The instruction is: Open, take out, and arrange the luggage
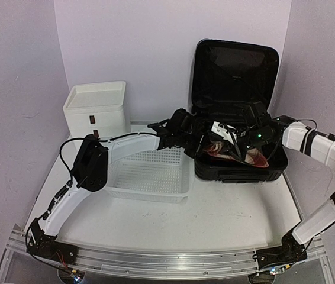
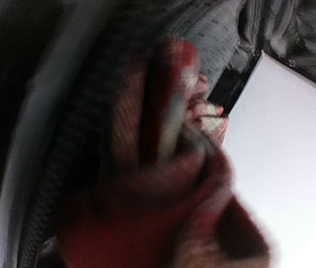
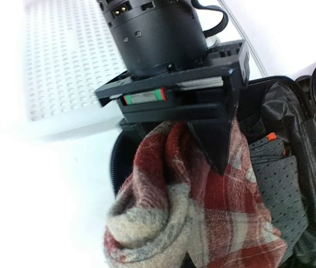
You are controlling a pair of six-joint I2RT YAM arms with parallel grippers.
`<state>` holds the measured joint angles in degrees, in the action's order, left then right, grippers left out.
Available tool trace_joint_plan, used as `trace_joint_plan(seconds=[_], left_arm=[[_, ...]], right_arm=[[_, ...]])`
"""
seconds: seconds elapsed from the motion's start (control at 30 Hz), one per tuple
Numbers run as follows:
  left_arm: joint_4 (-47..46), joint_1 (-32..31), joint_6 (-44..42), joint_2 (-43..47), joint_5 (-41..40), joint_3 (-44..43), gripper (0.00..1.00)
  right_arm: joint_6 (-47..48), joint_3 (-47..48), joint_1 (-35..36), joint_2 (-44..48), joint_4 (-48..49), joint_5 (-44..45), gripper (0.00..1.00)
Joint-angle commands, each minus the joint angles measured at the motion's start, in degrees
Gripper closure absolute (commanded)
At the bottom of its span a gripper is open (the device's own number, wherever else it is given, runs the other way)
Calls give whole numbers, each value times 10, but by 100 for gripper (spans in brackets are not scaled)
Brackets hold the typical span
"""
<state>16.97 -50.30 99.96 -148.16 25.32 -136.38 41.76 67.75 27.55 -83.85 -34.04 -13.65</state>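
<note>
Now, far left: a white drawer box (image 1: pixel 94 109) stands at the back of the counter (image 1: pixel 226 213).
Next along: a white basket (image 1: pixel 150 174) full of little holes, just beside the luggage (image 1: pixel 235 74).
Left hand (image 1: pixel 202 145): reaches over the basket into the luggage, closing on a red checked cloth (image 3: pixel 191 212).
Big black case: the luggage sits at the back right, lid standing up open.
Right hand (image 1: pixel 234 144): over the open luggage, closed tight; I cannot tell if it holds anything.

A white drawer box (image 1: pixel 94 112) stands behind a white perforated basket (image 1: pixel 147 190) on the table (image 1: pixel 226 219)
</note>
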Motion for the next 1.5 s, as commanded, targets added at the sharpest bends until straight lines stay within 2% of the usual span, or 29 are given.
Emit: trace_joint_plan(seconds=[0.0,0.1,0.13,0.17,0.2,0.23,0.33,0.47,0.63,0.7,0.83,0.97,1.17,1.27,1.47], left_arm=[[-17,13,-139,54,6,-15,80],[-49,14,-186,66,31,2,95],[-54,13,-199,72,36,9,99],[-55,13,-219,76,42,11,100],[-55,12,-240,80,47,14,100],[-56,13,-262,86,56,18,100],[-57,13,-333,107,88,32,100],[-58,13,-422,158,100,95,100],[-59,18,-484,219,99,193,100],[-59,20,-500,234,107,215,100],[-59,23,-530,257,120,250,100],[-62,34,-547,284,126,294,100],[-85,60,-542,306,152,354,100],[-101,71,-536,312,163,380,100],[-117,86,-533,309,184,400,100]], right_arm=[[-89,-9,11,54,-6,-33,89],[-146,-5,11,67,-38,-55,68],[-174,-2,11,70,-46,-54,55],[-200,1,11,76,-53,-54,20],[-229,5,11,79,-61,-60,4],[-253,11,10,86,-79,-62,2],[-339,25,9,109,-120,-21,2],[-444,60,-20,122,-186,14,2],[-556,99,-159,78,-221,-87,2],[-565,118,-185,38,-234,-129,2],[-576,163,-192,-60,-244,-195,2],[-577,191,-197,-120,-235,-239,2],[-577,215,-197,-190,-231,-228,2],[-578,210,-196,-213,-223,-256,2],[-601,192,-194,-231,-191,-268,2]])
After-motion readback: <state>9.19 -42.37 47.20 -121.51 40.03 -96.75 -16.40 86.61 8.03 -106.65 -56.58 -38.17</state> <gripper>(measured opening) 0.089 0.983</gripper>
